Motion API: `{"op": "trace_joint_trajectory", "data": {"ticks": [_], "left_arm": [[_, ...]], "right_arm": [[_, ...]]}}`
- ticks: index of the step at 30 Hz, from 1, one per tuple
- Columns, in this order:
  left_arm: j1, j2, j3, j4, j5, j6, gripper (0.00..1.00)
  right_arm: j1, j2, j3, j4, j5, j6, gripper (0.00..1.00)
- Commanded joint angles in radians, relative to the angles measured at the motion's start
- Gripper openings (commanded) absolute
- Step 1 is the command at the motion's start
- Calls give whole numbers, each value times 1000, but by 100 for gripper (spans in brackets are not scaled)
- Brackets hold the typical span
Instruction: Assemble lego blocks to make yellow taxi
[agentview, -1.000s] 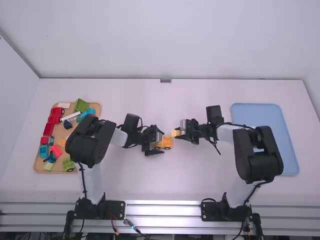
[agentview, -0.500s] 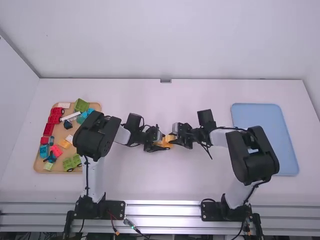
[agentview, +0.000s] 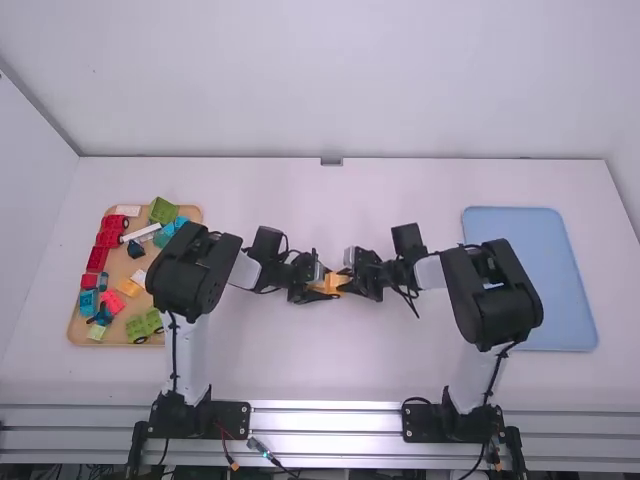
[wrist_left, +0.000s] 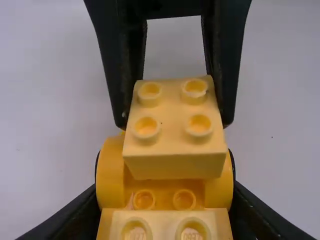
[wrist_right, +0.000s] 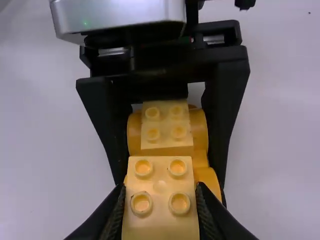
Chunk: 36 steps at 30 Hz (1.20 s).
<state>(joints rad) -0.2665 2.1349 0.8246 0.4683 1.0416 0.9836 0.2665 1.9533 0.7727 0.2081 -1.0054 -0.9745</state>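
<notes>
In the high view my left gripper (agentview: 318, 287) is shut around the yellow car body (agentview: 329, 285), with my right gripper (agentview: 354, 274) facing it at mid-table. The left wrist view shows my left gripper (wrist_left: 165, 185) shut on the sides of the car body (wrist_left: 110, 172), which bears a pale yellow brick (wrist_left: 165, 226). My right gripper (wrist_right: 160, 197) is shut on another pale yellow brick (wrist_right: 160, 186). This held brick (wrist_left: 175, 117) is over the body's other end, above two studs. Whether it is pressed down fully I cannot tell.
On the left lies a wooden tray (agentview: 120, 268) of red, blue, green and yellow pieces, beside the left arm. A blue tray (agentview: 570, 290) lies at the right, close to the right arm's elbow.
The right gripper has moved left with its brick, up to the car body. The left gripper's fingers have closed in around the body, and its arm has shifted slightly right.
</notes>
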Motion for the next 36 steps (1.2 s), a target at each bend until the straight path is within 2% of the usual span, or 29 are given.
{"op": "trace_joint_trajectory", "data": {"ticks": [1, 11, 19, 29, 30, 33, 34, 35, 36], "left_arm": [[-5, 13, -14, 3, -10, 0, 49], [-8, 13, -14, 0, -36, 0, 47], [-8, 13, -14, -43, -29, 0, 41], [-8, 13, -14, -37, -29, 0, 40], [-10, 13, -14, -37, -29, 0, 40], [-14, 13, -14, -37, -30, 0, 41], [-15, 13, -14, -37, -29, 0, 41], [-15, 13, -14, -37, -30, 0, 41], [-15, 13, -14, -37, -30, 0, 42]], "right_arm": [[11, 5, 20, 5, -3, 6, 0], [63, 5, 20, 28, 90, 6, 0], [56, 5, 19, 54, 87, -1, 0], [71, 5, 18, 48, 87, -2, 1], [70, 5, 18, 48, 87, -1, 4], [68, 5, 19, 47, 87, 2, 30], [69, 5, 19, 47, 86, 3, 42], [69, 5, 19, 49, 86, 9, 50], [68, 5, 19, 51, 86, 12, 53]]}}
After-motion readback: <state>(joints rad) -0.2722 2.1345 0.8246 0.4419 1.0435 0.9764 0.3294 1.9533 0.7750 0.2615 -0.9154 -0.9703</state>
